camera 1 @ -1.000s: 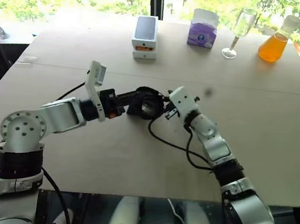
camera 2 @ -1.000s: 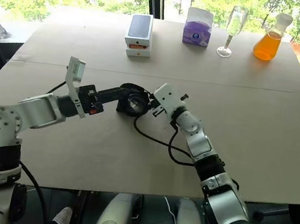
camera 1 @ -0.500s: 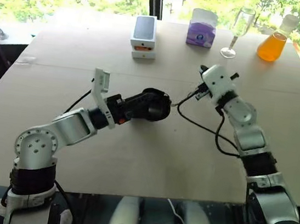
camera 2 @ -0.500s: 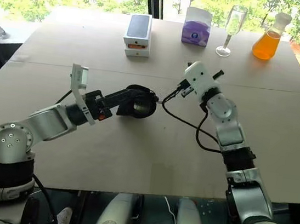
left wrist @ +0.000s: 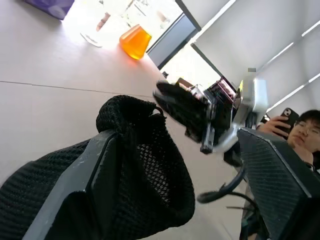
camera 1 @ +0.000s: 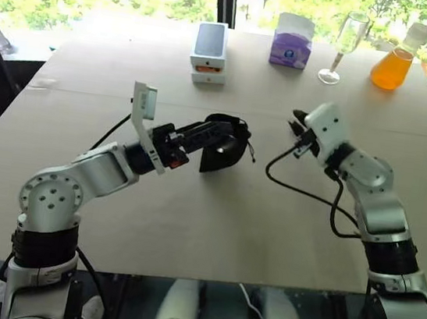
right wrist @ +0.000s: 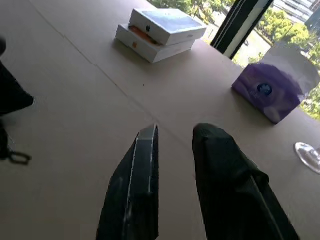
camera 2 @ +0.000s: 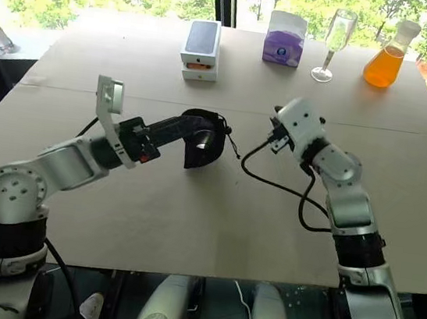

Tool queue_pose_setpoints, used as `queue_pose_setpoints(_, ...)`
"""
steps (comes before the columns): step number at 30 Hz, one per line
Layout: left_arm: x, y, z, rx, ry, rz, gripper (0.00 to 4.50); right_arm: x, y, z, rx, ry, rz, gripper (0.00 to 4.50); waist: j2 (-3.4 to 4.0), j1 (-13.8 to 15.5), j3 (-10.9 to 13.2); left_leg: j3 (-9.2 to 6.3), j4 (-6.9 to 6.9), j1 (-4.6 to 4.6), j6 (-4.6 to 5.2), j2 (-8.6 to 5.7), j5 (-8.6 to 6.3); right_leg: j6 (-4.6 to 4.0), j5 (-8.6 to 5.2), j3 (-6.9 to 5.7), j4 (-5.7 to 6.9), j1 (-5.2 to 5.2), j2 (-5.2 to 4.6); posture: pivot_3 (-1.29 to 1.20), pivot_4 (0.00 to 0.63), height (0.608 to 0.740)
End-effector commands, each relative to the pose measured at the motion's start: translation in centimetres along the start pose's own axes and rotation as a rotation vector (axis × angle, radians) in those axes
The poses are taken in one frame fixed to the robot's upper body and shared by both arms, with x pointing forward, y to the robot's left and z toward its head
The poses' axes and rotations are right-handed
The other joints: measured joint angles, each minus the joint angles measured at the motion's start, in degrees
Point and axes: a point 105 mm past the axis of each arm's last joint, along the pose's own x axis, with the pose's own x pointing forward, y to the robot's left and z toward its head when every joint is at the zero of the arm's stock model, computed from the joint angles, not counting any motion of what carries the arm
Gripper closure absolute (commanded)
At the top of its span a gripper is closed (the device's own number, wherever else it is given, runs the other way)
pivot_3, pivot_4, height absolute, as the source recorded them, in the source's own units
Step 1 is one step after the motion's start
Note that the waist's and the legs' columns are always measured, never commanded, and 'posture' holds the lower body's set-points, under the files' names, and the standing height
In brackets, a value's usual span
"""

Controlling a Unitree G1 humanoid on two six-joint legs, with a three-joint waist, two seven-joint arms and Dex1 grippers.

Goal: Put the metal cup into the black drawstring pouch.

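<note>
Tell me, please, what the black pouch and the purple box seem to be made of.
The soft black drawstring pouch looks like matte woven mesh fabric: an open net weave shows on its side, and it folds limply. The purple cube-shaped box looks like printed cardboard with a slight sheen: flat faces, sharp edges. Possibly a tissue box, but that is uncertain.

Right gripper has drawn away from the pouch.

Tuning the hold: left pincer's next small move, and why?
Probably keep the left pincer in the black drawstring pouch to hold it up: its fingers stand wide open, the pouch sags toward the table, and the right pincer sits apart, empty.
</note>
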Motion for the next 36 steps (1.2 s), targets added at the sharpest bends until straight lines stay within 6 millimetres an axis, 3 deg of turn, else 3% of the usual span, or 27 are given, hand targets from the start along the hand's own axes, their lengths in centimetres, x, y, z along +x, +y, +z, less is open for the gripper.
queue_pose_setpoints(1,-0.6,-0.9,1.6,0.003,-0.045,-0.048,0.84,-1.9,0.6,2.0,0.061,-0.068,0.026,2.1,0.0,-0.28,0.0,0.0,0.0,0.0,0.0,0.0,0.0,0.0,0.0,0.0,0.01,-0.01,0.01,0.0,0.15,0.74)
queue_pose_setpoints(5,-1.0,-0.8,2.5,-0.032,-0.061,-0.056,0.84,-2.2,3.2,1.7,0.14,-0.056,0.121,0.28,0.01,-0.68,0.01,0.0,0.0,0.1,0.18,0.0,-0.1,0.0,0.0,0.03,0.12,-0.01,0.1,0.0,0.15,0.74)
queue_pose_setpoints(6,-1.1,-0.7,2.7,-0.037,-0.063,-0.057,0.84,-1.9,4.1,1.7,0.169,-0.06,0.15,0.09,0.0,-0.68,0.0,0.0,0.0,0.12,0.19,0.01,-0.12,-0.01,0.0,0.02,0.14,-0.01,0.11,0.0,0.15,0.74)
queue_pose_setpoints(12,-0.9,-1.0,3.1,-0.024,-0.012,-0.081,0.84,1.6,7.2,1.3,0.27,-0.086,0.167,0.09,0.0,-0.59,0.0,0.01,0.04,0.11,0.18,-0.03,-0.11,-0.01,-0.01,0.04,0.2,-0.01,0.13,0.0,0.15,0.74)
queue_pose_setpoints(18,-1.1,-1.5,3.1,-0.013,0.018,-0.094,0.84,6.1,7.6,2.5,0.284,-0.163,0.105,0.09,0.0,-0.63,0.0,-0.01,0.06,0.09,-0.01,-0.05,0.0,0.0,0.0,0.03,0.21,-0.03,0.12,0.0,0.15,0.74)
queue_pose_setpoints(23,-1.4,-1.8,2.9,0.0,0.026,-0.087,0.84,8.2,8.9,3.9,0.333,-0.247,0.141,0.09,0.0,-0.68,0.0,-0.01,0.03,0.07,-0.02,-0.03,0.01,-0.01,0.0,0.02,0.19,-0.04,0.12,0.0,0.15,0.74)
queue_pose_setpoints(32,-2.0,-2.0,2.1,0.006,0.038,-0.061,0.84,8.6,9.9,3.7,0.359,-0.287,0.187,0.09,0.0,-0.69,0.0,-0.02,0.03,0.08,-0.02,0.04,0.01,-0.01,0.0,0.01,0.2,-0.04,0.05,0.0,0.15,0.74)
queue_pose_setpoints(36,-2.3,0.1,0.9,0.043,0.091,0.069,0.84,7.2,10.8,2.7,0.306,-0.252,0.242,0.09,0.0,-0.65,0.0,-0.04,0.02,0.08,-0.02,0.03,0.01,-0.01,0.0,0.0,0.21,-0.04,0.05,0.0,0.15,0.74)
